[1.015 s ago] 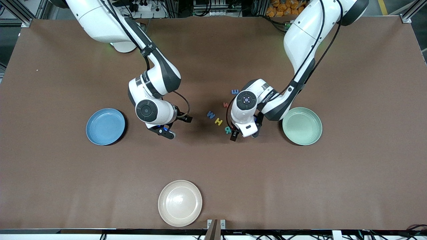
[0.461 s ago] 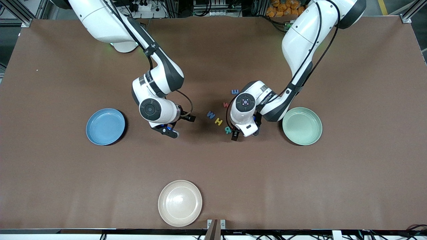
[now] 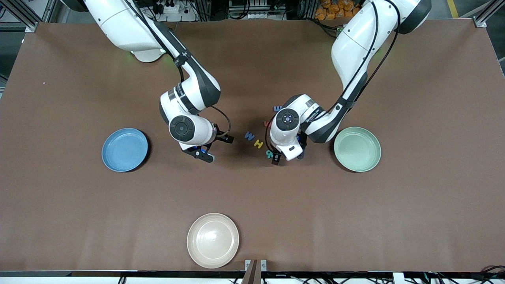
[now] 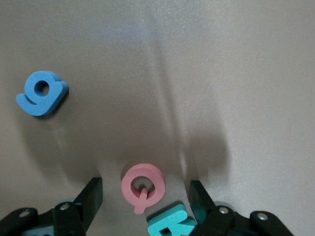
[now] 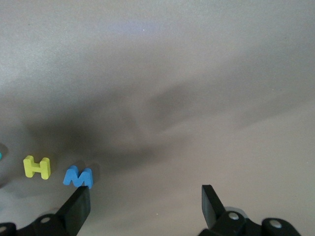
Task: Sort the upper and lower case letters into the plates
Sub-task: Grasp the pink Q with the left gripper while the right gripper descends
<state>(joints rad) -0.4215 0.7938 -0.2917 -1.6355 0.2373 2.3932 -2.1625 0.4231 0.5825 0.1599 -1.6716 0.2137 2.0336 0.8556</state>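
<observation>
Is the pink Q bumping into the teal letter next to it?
Cannot tell. In the left wrist view the pink Q has its tail right at the edge of the teal R; no clear gap or contact shows.

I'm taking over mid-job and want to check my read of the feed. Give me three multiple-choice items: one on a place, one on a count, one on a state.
1. Where is the pink Q?
A. Stacked on the yellow H
B. Flat on the table, between the fingers of the left end effector
C. Standing on edge against the blue M

2. How many plates are on the table?
A. One
B. Two
C. Three

3. The right end effector is:
A. Open, holding nothing
B. Shut on a letter
C. Shut on a plate rim

Answers:
1 B: the left wrist view shows the Q between both fingers.
2 C: sky blue plate, mint green plate, cream plate.
3 A: its fingers stand apart over bare table.
</observation>
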